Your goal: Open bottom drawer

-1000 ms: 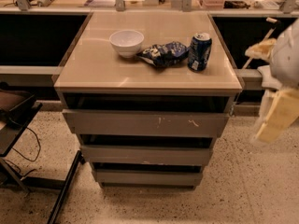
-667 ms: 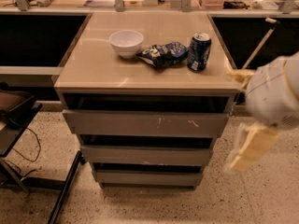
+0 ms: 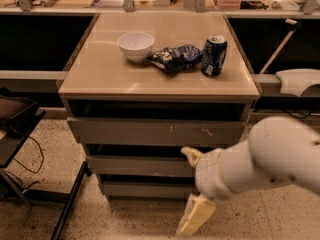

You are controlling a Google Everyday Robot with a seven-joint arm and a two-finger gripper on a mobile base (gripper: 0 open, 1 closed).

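Observation:
Three grey handleless drawers stack under the tan cabinet top (image 3: 100,79). The bottom drawer (image 3: 140,189) is the narrowest, with a plain front, and looks closed. Above it are the mid-width drawer (image 3: 130,165) and the widest drawer (image 3: 125,131), which has white scratch marks. My gripper (image 3: 186,190) is open and empty in front of the right part of the middle and bottom drawers. One cream finger (image 3: 192,156) is at the middle drawer's top edge. The other finger (image 3: 196,215) hangs below the bottom drawer, over the floor. My white arm (image 3: 280,156) hides the drawers' right ends.
On the cabinet top stand a white bowl (image 3: 136,45), a dark chip bag (image 3: 175,58) and a blue can (image 3: 214,55). A black stand with cables (image 3: 20,134) is at the left. A long counter (image 3: 45,75) runs behind. The floor (image 3: 125,219) is speckled.
My arm has swung from the right side of the cabinet leftward and down, and the gripper is now in front of the lower drawers. The drawers have not moved.

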